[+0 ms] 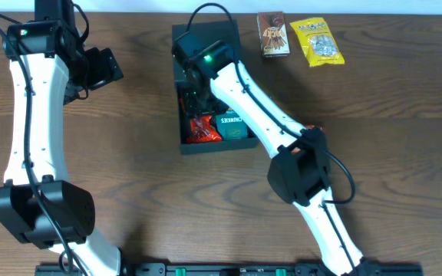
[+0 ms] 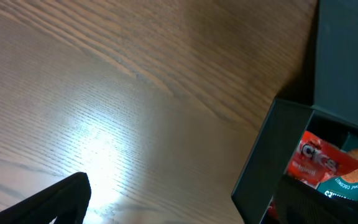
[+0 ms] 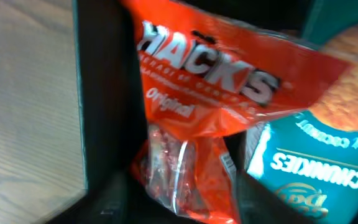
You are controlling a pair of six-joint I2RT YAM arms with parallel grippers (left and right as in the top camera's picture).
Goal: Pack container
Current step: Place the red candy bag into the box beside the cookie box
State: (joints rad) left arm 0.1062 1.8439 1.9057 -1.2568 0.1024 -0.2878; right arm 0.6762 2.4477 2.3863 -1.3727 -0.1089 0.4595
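The dark container (image 1: 181, 115) stands open at the table's back middle, its flap lid (image 1: 213, 32) folded away behind it. Inside lie a red-orange snack packet (image 1: 203, 130) and a small teal carton (image 1: 234, 126). My right gripper (image 1: 198, 101) reaches down into the box. In the right wrist view its fingers stand apart on either side of the red, partly clear lower end of the orange "Hacks" packet (image 3: 229, 81), beside the teal carton (image 3: 316, 168). My left gripper (image 1: 102, 69) hovers open and empty left of the box, whose wall (image 2: 266, 162) shows in the left wrist view.
A brown packet (image 1: 273, 34) and a yellow packet (image 1: 319, 42) lie on the wooden table at the back right of the box. The right arm stretches diagonally from the front right across the box's near right corner.
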